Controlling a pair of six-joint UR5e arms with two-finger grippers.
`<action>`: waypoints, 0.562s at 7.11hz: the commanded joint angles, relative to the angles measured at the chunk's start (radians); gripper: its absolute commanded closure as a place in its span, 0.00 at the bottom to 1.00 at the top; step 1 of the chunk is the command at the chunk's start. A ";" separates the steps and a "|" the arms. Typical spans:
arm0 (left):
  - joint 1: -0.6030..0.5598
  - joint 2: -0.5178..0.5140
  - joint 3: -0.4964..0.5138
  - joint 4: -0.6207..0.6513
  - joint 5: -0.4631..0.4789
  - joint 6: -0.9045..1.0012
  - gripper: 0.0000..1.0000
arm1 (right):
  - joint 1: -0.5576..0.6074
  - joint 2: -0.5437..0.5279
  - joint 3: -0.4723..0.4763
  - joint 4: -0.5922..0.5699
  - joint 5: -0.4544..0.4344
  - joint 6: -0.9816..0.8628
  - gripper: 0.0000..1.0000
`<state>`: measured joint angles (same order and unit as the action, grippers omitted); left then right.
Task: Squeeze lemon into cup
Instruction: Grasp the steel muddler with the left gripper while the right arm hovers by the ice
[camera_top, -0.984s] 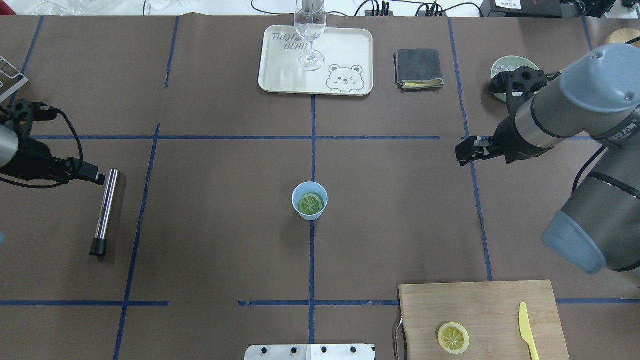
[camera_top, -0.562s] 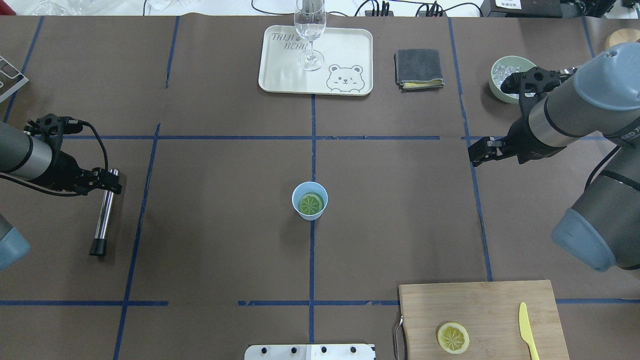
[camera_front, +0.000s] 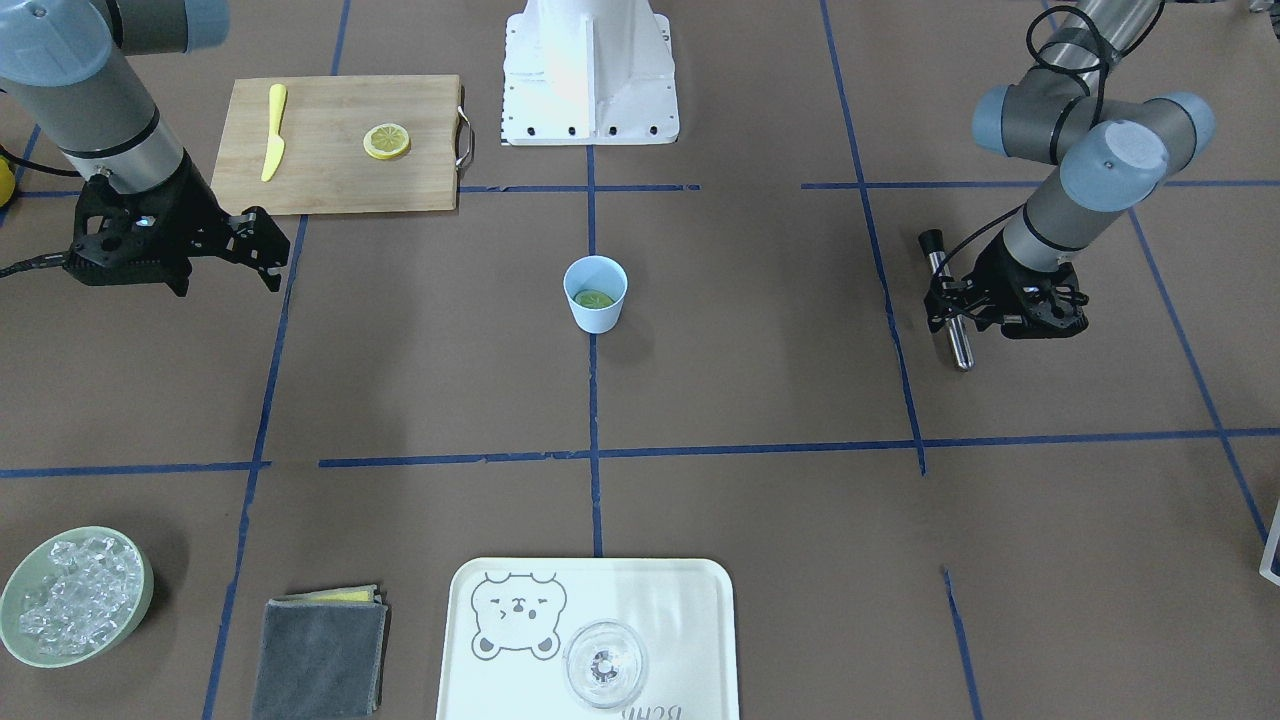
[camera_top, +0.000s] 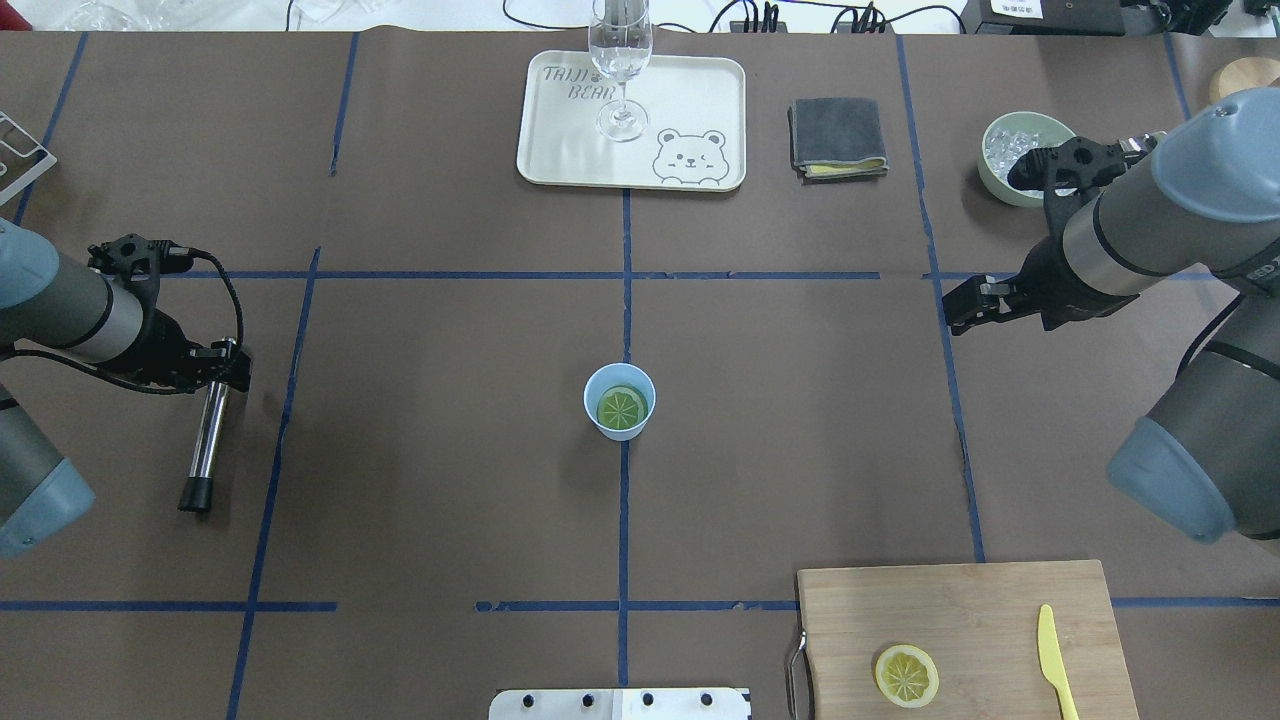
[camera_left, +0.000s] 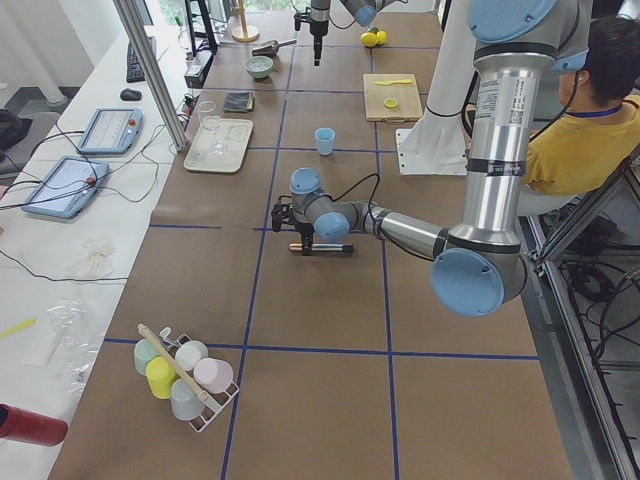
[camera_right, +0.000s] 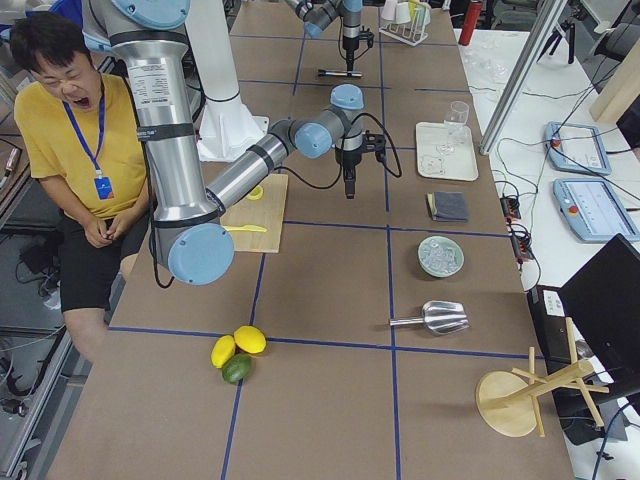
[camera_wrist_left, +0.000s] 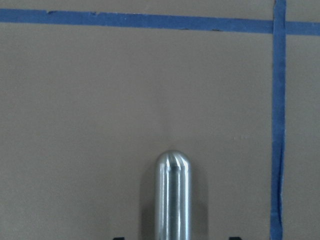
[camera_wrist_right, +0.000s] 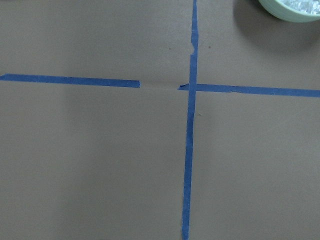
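— As the left gripper (camera_top: 225, 368) hangs over the left side of the table (camera_top: 450, 480), what is between its fingers?

— The rounded top end of a steel rod (camera_top: 207, 440). The rod lies flat on the brown paper and has a black cap at its near end. The wrist view shows the jaws set wide, one tip on either side of the rod, neither touching it.

— And at the centre?

— The cup (camera_front: 597, 315) stands upright on a blue tape line, well apart from both arms. The lemon (camera_top: 621, 408) lies flat inside it, cut face up, and looks greenish down there.

— Beyond the cup?

— A cream tray (camera_top: 560, 140) with a bear drawing sits at the far edge, with a clear stemmed glass (camera_top: 621, 50) upright on it. Just right of the tray lies a folded grey cloth (camera_top: 838, 135).

— The right side?

— The right gripper (camera_top: 955, 308) hovers over bare paper near a tape crossing, its fingers spread and holding nothing. Past it sits a pale green bowl (camera_top: 993, 176) of ice. At the near right corner, a wooden board (camera_top: 980, 620) carries a second slice (camera_top: 907, 675) and a yellow knife (camera_top: 1050, 650), apart from each other.
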<state>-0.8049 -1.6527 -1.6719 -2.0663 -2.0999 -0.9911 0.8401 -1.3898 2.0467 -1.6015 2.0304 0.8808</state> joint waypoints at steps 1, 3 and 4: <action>0.007 -0.001 0.004 0.003 0.017 0.000 0.39 | 0.002 0.000 0.003 0.000 0.005 0.000 0.00; 0.010 -0.001 0.004 0.003 0.018 0.000 0.39 | 0.019 0.000 0.003 0.000 0.039 -0.006 0.00; 0.016 -0.001 0.004 0.003 0.020 0.000 0.57 | 0.022 0.000 0.001 0.000 0.039 -0.006 0.00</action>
<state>-0.7940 -1.6536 -1.6678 -2.0632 -2.0821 -0.9909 0.8560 -1.3895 2.0493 -1.6015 2.0632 0.8761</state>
